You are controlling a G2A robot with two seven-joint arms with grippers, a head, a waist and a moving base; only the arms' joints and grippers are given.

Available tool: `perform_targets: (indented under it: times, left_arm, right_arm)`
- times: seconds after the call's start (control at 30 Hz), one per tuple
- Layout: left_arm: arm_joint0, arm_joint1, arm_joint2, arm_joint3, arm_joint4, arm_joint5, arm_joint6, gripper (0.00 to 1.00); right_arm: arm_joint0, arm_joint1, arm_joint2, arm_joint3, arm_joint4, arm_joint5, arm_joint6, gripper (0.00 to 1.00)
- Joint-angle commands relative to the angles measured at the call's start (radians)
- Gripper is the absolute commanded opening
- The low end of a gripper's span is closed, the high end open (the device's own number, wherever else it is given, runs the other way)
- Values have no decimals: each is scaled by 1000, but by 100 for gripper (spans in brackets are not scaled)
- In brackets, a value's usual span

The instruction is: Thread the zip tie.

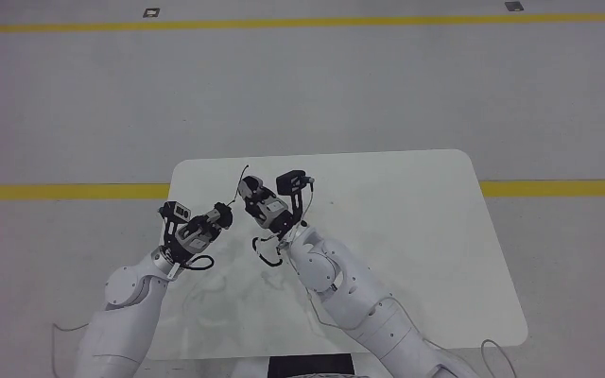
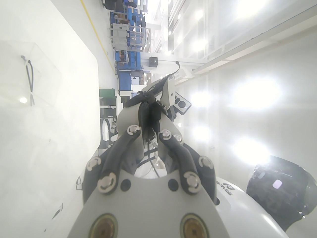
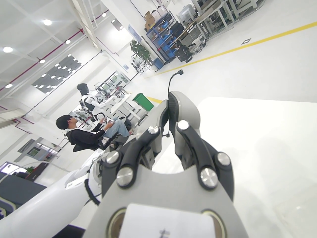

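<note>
**Black zip tie pinched upright-ish in the right pincer, over the bench**

The zip tie [image 3: 170, 82] is a thin black strip with a small square head at its free end. It is up in the air over the left part of the white bench [image 1: 406, 236], nipped in the right pincer [image 3: 169, 100], whose fingers are pressed tight on it. Its long axis runs out past the fingertips, away from the robot toward the bench's far edge, bowing slightly, head end farthest out. The left pincer [image 1: 224, 213] hangs just beside, fingers drawn together; whether anything sits between them I can't make out. A clear bag [image 2: 47, 70] holding a bundle of black ties [image 2: 30, 75] lies flat on the bench.
</note>
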Motion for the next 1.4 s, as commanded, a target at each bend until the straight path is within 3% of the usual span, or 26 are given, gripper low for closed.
perform_targets:
  times: [0.0, 0.27, 1.37]
  left_arm:
    - [0, 0, 0, 0, 0, 0, 0, 0]
    - [1, 2, 12, -17, 12, 11, 40, 0]
    - [-15, 15, 34, -7, -9, -11, 50, 0]
  right_arm:
    - [-2, 0, 1, -1, -1, 0, 1, 0]
    - [-7, 2, 4, -8, -1, -1, 7, 0]
    - [-14, 4, -1, 11, -3, -11, 11, 0]
